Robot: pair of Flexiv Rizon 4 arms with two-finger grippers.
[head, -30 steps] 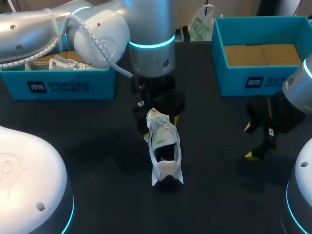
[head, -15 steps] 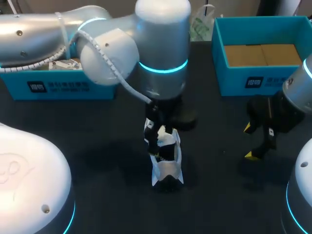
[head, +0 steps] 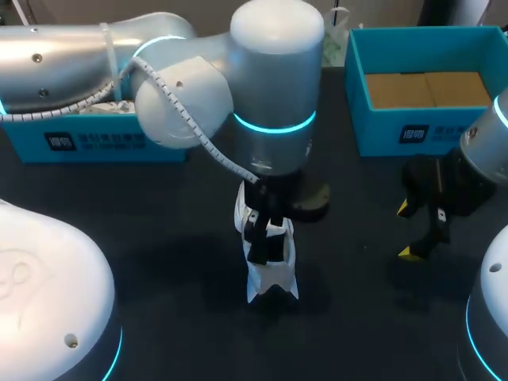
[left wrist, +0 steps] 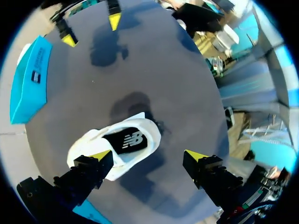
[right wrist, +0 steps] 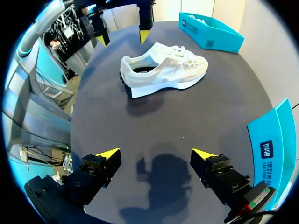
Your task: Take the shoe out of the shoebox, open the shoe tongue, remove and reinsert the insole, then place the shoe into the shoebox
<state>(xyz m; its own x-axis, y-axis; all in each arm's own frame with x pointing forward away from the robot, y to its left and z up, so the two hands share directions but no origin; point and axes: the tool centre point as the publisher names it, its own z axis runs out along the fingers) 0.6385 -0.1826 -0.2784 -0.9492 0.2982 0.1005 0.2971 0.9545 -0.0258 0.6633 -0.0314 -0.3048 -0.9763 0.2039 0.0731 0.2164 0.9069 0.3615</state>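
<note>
Both tools were released. The left gripper (left wrist: 148,156) was spread wide over the white shoe (left wrist: 117,144), with one finger (left wrist: 88,171) at the shoe's side and the other well clear of it; contact couldn't be judged. The shoe stood on its sole mid-table (head: 159,262), outside both boxes. The right gripper (right wrist: 155,154) hung just as wide over bare tabletop, empty, near the right-hand shoebox (head: 397,131) — only brown cardboard showed inside. The left-hand box (head: 103,143) held something white, mostly hidden by the arm.
</note>
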